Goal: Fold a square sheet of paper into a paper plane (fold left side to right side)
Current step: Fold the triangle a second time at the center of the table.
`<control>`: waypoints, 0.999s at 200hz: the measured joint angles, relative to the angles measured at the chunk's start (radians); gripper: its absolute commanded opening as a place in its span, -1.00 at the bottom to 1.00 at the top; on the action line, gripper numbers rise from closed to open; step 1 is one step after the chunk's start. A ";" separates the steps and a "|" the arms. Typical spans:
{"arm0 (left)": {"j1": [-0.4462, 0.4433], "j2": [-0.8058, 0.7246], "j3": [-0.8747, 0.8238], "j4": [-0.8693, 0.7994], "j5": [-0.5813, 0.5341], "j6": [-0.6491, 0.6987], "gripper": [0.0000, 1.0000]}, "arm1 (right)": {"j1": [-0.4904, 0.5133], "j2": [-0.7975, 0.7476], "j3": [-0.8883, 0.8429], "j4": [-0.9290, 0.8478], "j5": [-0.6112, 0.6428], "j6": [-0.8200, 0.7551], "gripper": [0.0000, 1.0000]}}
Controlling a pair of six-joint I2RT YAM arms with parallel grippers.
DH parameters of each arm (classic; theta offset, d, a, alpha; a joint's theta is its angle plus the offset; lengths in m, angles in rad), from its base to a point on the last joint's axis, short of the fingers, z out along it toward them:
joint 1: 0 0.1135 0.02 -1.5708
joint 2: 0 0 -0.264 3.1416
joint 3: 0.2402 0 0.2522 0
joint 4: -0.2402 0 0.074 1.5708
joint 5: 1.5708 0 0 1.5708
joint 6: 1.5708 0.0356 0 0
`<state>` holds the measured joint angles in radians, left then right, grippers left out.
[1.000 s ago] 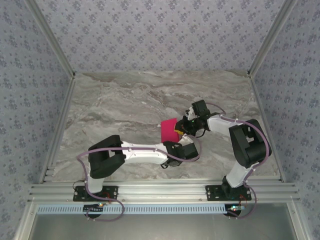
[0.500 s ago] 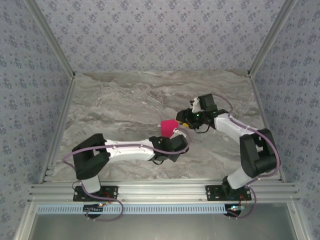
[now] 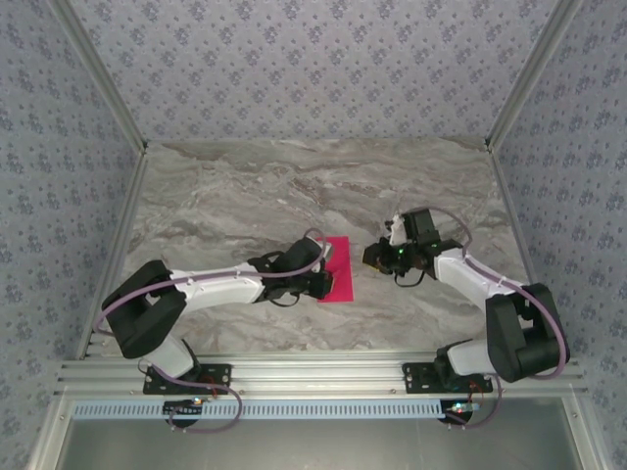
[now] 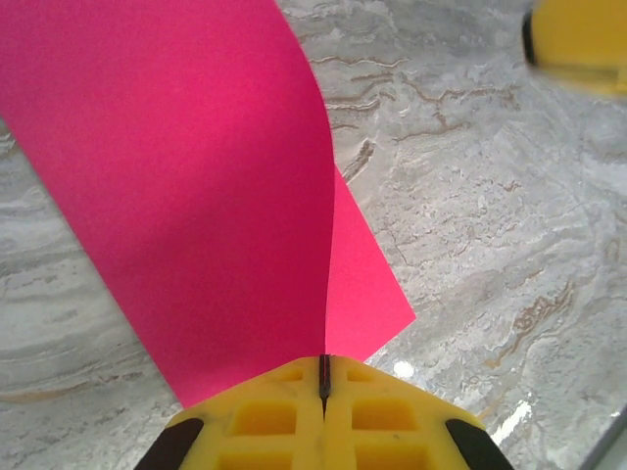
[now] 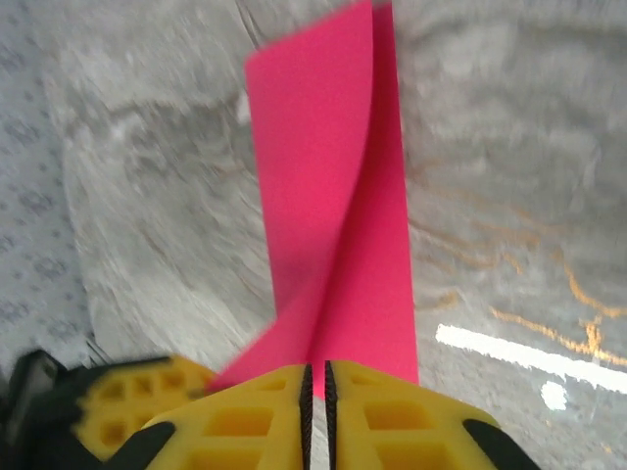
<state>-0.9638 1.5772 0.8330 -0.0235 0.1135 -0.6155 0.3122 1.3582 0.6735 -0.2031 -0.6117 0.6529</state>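
The square sheet of paper [image 3: 341, 266] is magenta-pink and folded over on itself, lying on the marble table near the middle. My left gripper [image 3: 322, 280] reaches it from the left and is shut on its near edge. In the left wrist view the sheet [image 4: 196, 176] rises from the closed jaws of the left gripper [image 4: 323, 367], the top layer bowed over the lower one. My right gripper [image 3: 372, 257] sits just right of the sheet, apart from it. In the right wrist view the right gripper [image 5: 315, 377] is nearly shut and holds nothing, and the sheet [image 5: 333, 196] lies ahead.
The marble table [image 3: 245, 196] is bare around the sheet. Patterned walls close the back and sides. An aluminium rail [image 3: 313, 377] runs along the near edge. The left gripper's yellow finger [image 5: 108, 406] shows at the lower left of the right wrist view.
The right gripper has let go of the sheet and drawn back to the right. The left arm has shifted to the left and the sheet has come down onto the table.
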 measured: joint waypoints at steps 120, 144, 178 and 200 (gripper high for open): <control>0.140 -0.020 -0.021 -0.005 0.214 0.043 -1.00 | 0.182 0.164 0.005 -0.032 0.128 0.008 -0.95; 0.153 -0.019 -0.021 -0.018 0.223 0.061 -1.00 | 0.195 0.191 0.018 -0.042 0.146 0.006 -0.94; 0.167 0.002 -0.019 -0.035 0.236 0.089 -1.00 | 0.208 0.211 0.039 -0.071 0.164 0.002 -0.94; 0.175 0.026 -0.013 -0.052 0.239 0.107 -1.00 | 0.214 0.216 0.052 -0.089 0.175 -0.008 -0.94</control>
<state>-0.7887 1.6032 0.8200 -0.0753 0.3527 -0.5083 0.5262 1.5742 0.7254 -0.2916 -0.4366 0.6449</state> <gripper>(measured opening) 0.041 0.056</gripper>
